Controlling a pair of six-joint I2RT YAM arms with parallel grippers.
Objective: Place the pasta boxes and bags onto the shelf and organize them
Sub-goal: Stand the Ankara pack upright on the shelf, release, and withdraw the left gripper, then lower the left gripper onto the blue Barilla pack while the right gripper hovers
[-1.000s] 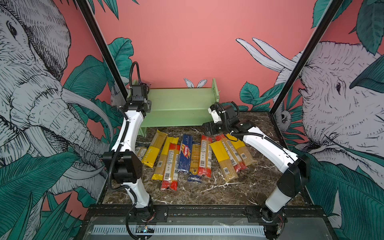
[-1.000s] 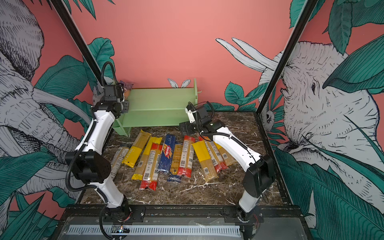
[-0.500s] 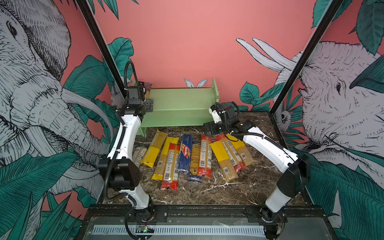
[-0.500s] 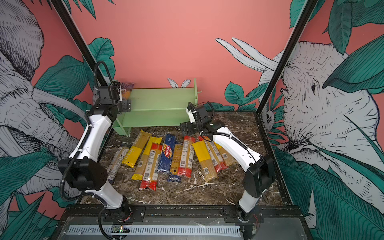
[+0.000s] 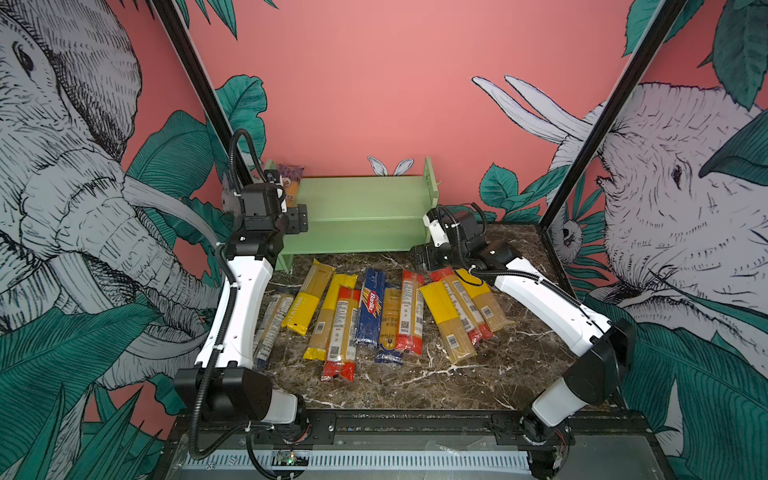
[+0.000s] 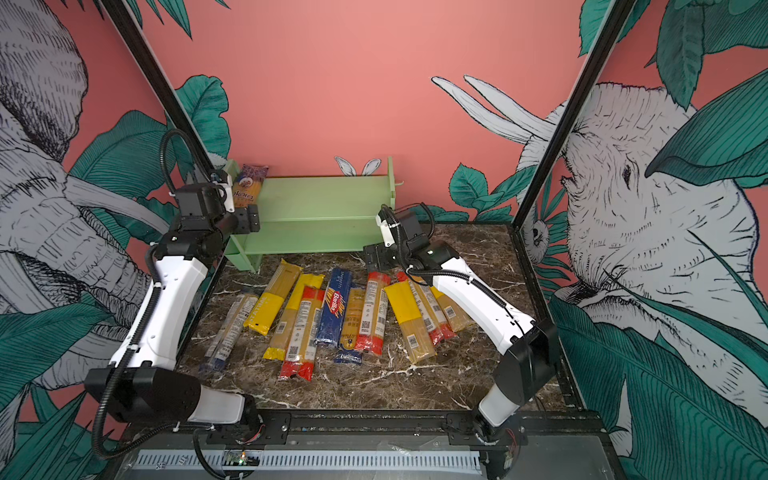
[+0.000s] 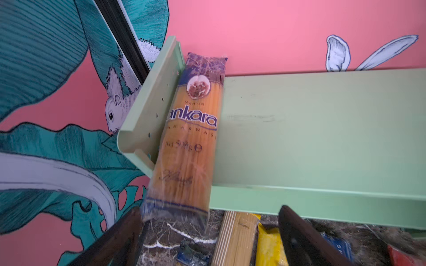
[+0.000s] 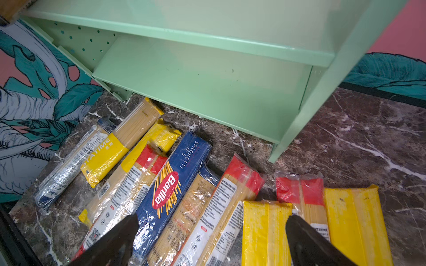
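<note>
The mint-green shelf (image 5: 365, 208) (image 6: 320, 208) stands at the back of the marble table. An orange "ankara" spaghetti bag (image 7: 191, 138) (image 6: 249, 187) lies on the top tier against the left side panel, its near end hanging over the front lip. My left gripper (image 5: 302, 218) (image 7: 209, 208) is open just in front of that end, holding nothing. Several pasta packs lie side by side on the table, among them a blue Barilla box (image 5: 371, 307) (image 8: 170, 191). My right gripper (image 5: 422, 257) (image 8: 212, 217) hovers open over a red-ended pack (image 8: 230, 195) and a yellow pack (image 8: 265, 230).
The lower tier (image 8: 207, 76) holds nothing. Black frame posts (image 5: 195, 83) (image 5: 598, 112) and painted walls close in the sides. A black rail (image 5: 395, 424) runs along the table's front edge. Bare marble (image 5: 415, 386) lies in front of the packs.
My left gripper has opened wide and let go of the ankara bag on the top tier. The right arm has moved slightly.
</note>
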